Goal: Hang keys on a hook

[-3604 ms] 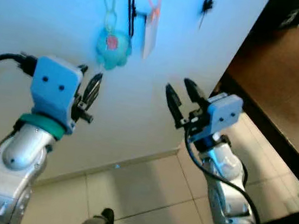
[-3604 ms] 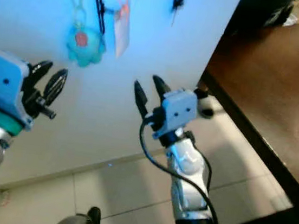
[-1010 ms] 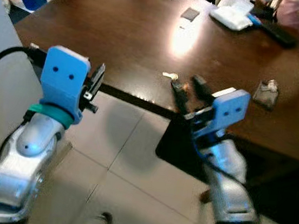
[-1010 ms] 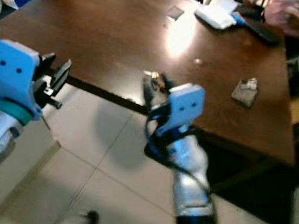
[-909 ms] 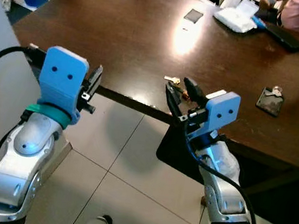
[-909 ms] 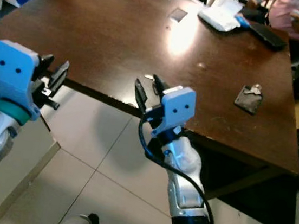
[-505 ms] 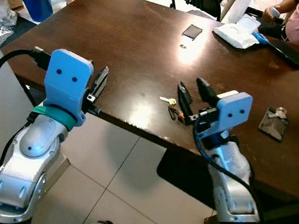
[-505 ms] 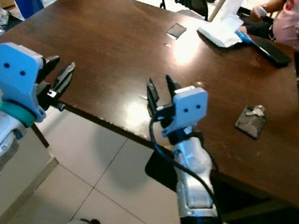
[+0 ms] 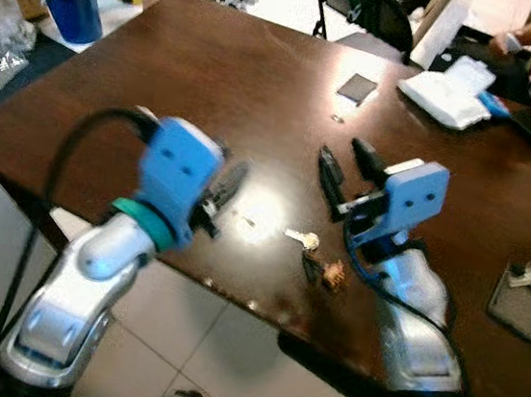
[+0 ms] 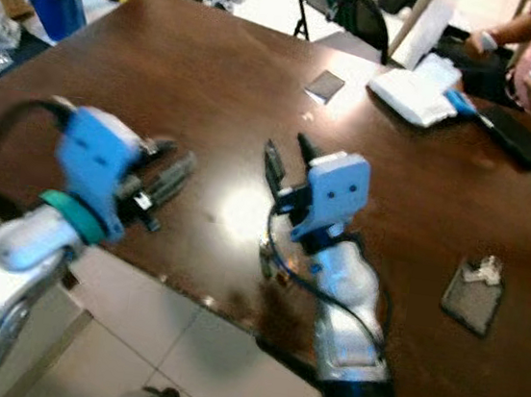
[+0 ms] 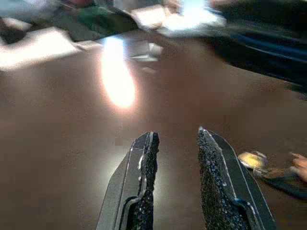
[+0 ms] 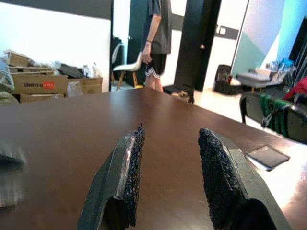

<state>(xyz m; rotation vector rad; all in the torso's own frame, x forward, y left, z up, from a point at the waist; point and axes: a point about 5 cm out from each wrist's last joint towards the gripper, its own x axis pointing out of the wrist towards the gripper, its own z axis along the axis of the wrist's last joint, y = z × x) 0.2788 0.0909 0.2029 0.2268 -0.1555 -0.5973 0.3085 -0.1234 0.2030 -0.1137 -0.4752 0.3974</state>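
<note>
Both empty: right gripper [image 9: 345, 162] parted wide mid-frame above keys [image 9: 312, 253] on table [image 9: 165, 70]; left gripper [image 11: 175, 143] slightly parted

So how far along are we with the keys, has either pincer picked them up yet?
Not yet. Done: the robot stands at the dark wooden table, both arms raised over it. The keys lie on the table near its front edge, ungrasped. In hand: the right pincer is open and hovers just beyond the keys; the left pincer is open over bare wood. Left: grasp the keys, carry them to a hook and hang them.
</note>
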